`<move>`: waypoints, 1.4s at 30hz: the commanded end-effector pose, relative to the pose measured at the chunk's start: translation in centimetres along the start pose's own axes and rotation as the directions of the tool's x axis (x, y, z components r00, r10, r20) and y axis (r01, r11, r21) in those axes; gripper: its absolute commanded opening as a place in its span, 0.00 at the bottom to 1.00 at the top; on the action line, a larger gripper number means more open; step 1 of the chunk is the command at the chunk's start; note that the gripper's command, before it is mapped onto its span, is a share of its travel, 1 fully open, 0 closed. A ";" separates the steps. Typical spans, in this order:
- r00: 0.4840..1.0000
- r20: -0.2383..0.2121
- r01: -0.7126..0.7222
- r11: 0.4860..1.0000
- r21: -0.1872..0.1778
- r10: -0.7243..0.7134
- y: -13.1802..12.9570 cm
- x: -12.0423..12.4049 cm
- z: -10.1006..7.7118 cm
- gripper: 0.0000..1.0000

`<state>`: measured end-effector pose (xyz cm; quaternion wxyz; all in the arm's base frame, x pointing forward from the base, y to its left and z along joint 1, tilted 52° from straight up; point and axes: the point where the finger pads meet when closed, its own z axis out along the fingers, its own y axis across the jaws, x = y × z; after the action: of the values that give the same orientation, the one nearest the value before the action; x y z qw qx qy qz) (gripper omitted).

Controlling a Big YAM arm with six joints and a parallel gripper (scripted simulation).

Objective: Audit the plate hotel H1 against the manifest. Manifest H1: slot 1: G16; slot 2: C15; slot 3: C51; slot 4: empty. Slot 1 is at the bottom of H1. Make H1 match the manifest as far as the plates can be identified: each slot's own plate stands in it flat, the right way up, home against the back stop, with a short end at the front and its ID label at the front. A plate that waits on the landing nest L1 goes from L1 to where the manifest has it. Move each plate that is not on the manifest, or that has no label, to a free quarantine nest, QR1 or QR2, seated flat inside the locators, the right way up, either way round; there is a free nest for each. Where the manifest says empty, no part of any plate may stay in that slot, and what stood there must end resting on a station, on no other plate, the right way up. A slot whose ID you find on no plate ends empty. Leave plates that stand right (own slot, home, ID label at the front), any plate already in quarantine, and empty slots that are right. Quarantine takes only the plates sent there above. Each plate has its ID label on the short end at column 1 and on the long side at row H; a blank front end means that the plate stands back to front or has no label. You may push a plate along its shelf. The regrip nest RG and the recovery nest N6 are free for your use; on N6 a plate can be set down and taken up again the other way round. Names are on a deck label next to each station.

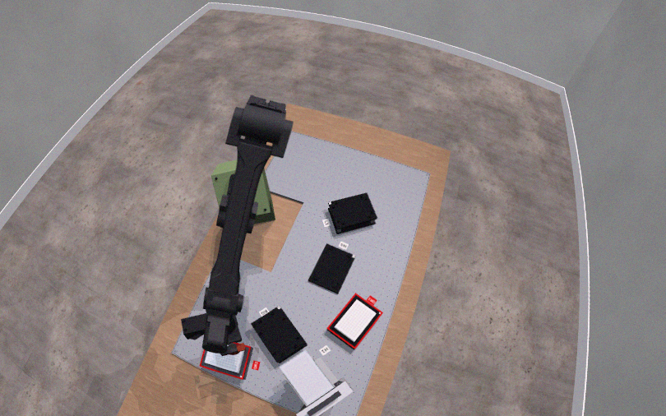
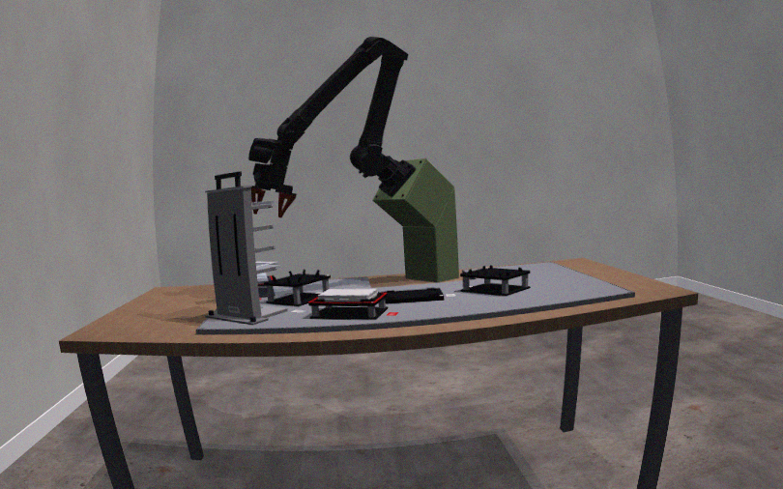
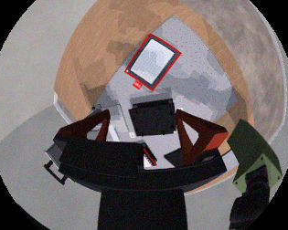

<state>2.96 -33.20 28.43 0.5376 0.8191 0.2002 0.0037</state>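
The plate hotel H1 (image 2: pixel 233 255) stands at the left end of the deck; from above it shows as a pale top (image 1: pixel 308 380). A plate lies on a low shelf (image 2: pixel 266 267); the upper shelves look bare, and no labels are readable. My gripper (image 2: pixel 273 200) is open and empty, high above the deck beside the hotel's top. From above it hangs over a red-framed quarantine nest holding a plate (image 1: pixel 224 362). A second red-framed nest holds a white plate (image 1: pixel 354 320), also seen from the side (image 2: pixel 347 298). The wrist view shows my open fingers and a red-framed nest with a plate (image 3: pixel 153 62).
Three black nests stand without plates: one near the hotel (image 1: pixel 278 333), one mid-deck (image 1: pixel 331 267), one at the far end (image 1: pixel 351 211). The green arm base (image 1: pixel 242 193) stands at the deck's edge. Small deck labels are unreadable.
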 end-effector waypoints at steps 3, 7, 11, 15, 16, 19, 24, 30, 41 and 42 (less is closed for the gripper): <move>0.988 0.017 0.154 0.984 -0.087 -0.153 0.9 2.0 -1.0 1.00; 0.972 0.040 0.235 0.964 -0.121 -0.232 0.7 3.3 -1.2 1.00; 0.949 0.065 0.315 0.937 -0.152 -0.309 0.5 4.6 -1.5 1.00; 0.935 0.078 0.354 0.920 -0.167 -0.346 0.5 5.2 -1.7 1.00; 0.928 0.085 0.373 0.911 -0.174 -0.364 0.4 5.5 -1.7 1.00; 0.903 0.106 0.430 0.882 -0.195 -0.417 0.3 6.5 -2.0 1.00; 0.854 0.144 0.521 0.824 -0.225 -0.500 0.0 8.1 -2.3 1.00; 0.808 0.176 0.589 0.770 -0.246 -0.562 -0.1 9.4 -2.6 1.00; 0.655 0.281 0.756 0.595 -0.273 -0.702 -0.5 10.9 -2.9 1.00; 0.638 0.290 0.769 0.577 -0.275 -0.713 -0.5 10.9 -2.9 1.00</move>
<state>12.96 -26.70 25.57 0.6399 0.5741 0.4708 -0.1980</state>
